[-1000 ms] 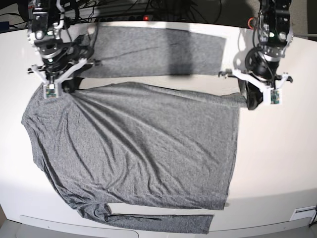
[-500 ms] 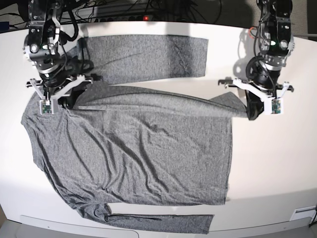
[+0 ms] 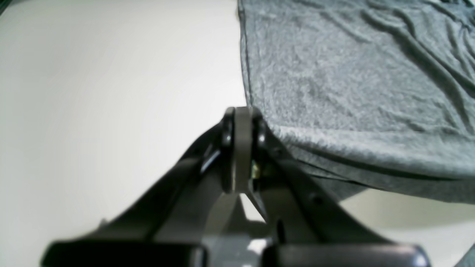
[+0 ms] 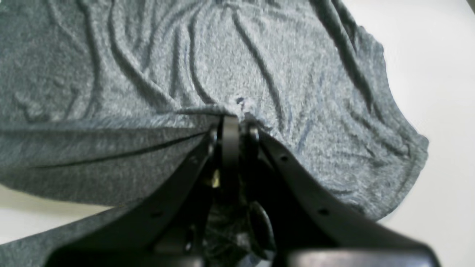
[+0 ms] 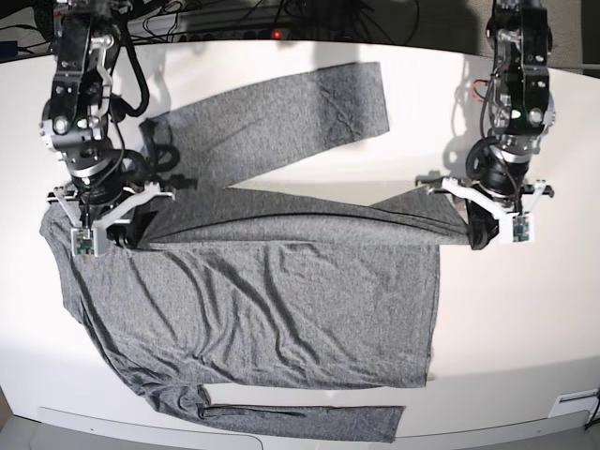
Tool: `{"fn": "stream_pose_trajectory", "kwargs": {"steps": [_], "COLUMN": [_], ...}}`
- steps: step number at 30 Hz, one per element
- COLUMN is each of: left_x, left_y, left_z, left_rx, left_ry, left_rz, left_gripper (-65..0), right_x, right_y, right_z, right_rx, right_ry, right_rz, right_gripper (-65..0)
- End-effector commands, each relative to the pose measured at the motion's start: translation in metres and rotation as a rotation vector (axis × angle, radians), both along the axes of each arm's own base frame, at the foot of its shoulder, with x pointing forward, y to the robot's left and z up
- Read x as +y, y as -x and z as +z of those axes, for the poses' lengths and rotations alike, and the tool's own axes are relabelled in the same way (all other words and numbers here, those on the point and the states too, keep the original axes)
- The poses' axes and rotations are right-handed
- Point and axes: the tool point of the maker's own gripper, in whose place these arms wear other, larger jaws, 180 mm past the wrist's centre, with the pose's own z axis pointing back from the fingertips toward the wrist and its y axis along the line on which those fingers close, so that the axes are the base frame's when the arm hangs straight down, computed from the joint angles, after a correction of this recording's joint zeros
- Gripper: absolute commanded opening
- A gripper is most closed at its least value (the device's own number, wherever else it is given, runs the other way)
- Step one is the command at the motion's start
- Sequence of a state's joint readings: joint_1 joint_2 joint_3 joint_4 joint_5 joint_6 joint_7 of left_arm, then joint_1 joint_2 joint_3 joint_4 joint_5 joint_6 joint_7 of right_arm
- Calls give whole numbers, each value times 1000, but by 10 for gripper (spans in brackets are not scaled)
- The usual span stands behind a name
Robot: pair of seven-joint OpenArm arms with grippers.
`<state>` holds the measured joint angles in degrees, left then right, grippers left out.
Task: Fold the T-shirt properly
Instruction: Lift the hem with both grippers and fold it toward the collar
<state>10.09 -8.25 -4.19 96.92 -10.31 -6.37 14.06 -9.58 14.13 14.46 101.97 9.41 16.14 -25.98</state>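
Note:
The heather-grey T-shirt (image 5: pixel 272 309) lies spread on the white table (image 5: pixel 525 328), its far edge lifted and drawn over the body as a long fold. My left gripper (image 5: pixel 478 234) is shut on the hem-side corner of that edge; the left wrist view shows the fingertips (image 3: pixel 241 115) pressed together at the cloth (image 3: pixel 352 92). My right gripper (image 5: pixel 131 230) is shut on the shoulder end, pinching bunched fabric (image 4: pixel 148 74) between its closed fingers (image 4: pixel 232 122). The far sleeve (image 5: pixel 281 117) trails slanted behind the fold. The near sleeve (image 5: pixel 300 422) lies flat along the front edge.
Cables and a power strip (image 5: pixel 234 23) run along the back edge of the table. A small white label (image 5: pixel 572 403) sits at the front right corner. Bare table surface lies right of the hem (image 5: pixel 506 309).
Both grippers have moved toward the front of the table, carrying the shirt's far edge over its body. The far sleeve has been dragged along and now lies slanted.

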Motion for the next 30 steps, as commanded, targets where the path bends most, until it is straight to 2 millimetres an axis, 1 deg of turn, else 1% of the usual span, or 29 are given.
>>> {"fn": "stream_pose_trajectory", "kwargs": {"steps": [1, 5, 9, 11, 14, 17, 21, 24, 30], "left_x": [2, 3, 4, 6, 6, -2, -9, -14, -33], "left_y": [-10, -18, -28, -33, -36, -40, -52, -62, -73], "left_z": [16, 21, 25, 20, 6, -2, -9, -13, -19], "left_rx": [-61, -77, -91, -79, -44, -30, -17, -10, 11], "left_ry": [-2, -1, 0, 2, 41, 99, 127, 143, 148], "left_rz": [2, 4, 7, 12, 16, -17, -25, -33, -99], "left_gripper": [-650, -650, -650, -650, -650, -650, -650, -650, -650], "right_x": [-4, -14, -21, -23, -27, -30, -32, -29, -10], "right_y": [-10, -25, -44, -51, -59, -66, -72, -74, -82], "right_z": [11, -4, -11, -15, -20, -24, -28, -28, -35], "right_rx": [-42, -14, -3, 5, 15, 18, 19, 9, 20], "right_ry": [5, -18, -41, -50, -64, -76, -86, -82, -14], "right_rz": [-1, -31, -55, -64, -77, -87, -96, -84, -15], "right_gripper": [-650, -650, -650, -650, -650, -650, -650, -650, -650]}}
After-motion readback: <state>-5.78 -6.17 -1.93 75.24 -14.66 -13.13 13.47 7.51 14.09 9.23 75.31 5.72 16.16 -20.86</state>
